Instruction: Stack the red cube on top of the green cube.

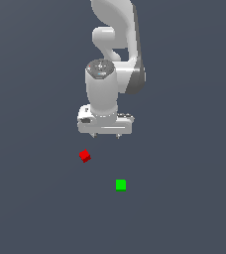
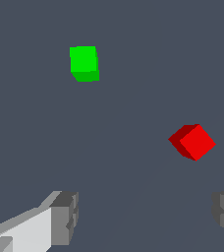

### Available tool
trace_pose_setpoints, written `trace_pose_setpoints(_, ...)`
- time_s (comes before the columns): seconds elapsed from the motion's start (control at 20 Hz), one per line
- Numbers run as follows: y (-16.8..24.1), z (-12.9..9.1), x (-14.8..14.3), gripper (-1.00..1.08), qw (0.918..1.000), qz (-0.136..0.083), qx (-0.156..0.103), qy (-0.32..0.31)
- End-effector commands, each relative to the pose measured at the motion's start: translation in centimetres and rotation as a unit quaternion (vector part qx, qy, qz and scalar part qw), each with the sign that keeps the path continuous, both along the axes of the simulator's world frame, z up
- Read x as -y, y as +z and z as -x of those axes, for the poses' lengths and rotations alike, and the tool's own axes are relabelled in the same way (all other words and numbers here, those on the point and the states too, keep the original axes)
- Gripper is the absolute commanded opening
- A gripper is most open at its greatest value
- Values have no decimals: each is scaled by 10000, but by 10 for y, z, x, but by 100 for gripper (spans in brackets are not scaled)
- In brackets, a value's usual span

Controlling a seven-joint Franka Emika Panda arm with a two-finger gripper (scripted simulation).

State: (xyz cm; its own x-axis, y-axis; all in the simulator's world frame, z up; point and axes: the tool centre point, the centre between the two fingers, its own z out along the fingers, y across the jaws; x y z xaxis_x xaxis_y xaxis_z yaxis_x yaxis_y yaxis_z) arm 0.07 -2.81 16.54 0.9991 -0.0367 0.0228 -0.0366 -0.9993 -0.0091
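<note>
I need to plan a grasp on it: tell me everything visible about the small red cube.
The small bright-red cube is plain, matte and uniformly coloured, with no markings. It lies flat on the dark grey floor, turned diagonally relative to the green cube, which sits apart from it. Nothing touches it; the white gripper hangs above, jaws spread.

Red cube (image 1: 84,156) and green cube (image 1: 120,185) apart, red toward the exterior view's left, both before the hand (image 1: 105,135).

red cube (image 1: 84,156) rotated (diamond-wise) | green cube (image 1: 120,185) square-on, well apart
</note>
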Motion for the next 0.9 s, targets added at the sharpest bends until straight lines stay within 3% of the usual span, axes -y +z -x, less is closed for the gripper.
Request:
trace_pose_setpoints(0.0, -4, 1, 5, 100, 9999, 3, -5, 135)
trace_pose_setpoints(0.45, -26, 4, 31, 100, 9957, 18, -26, 926)
trace_pose_setpoints(0.85, -50, 2, 59, 100, 9840, 35, -49, 1779)
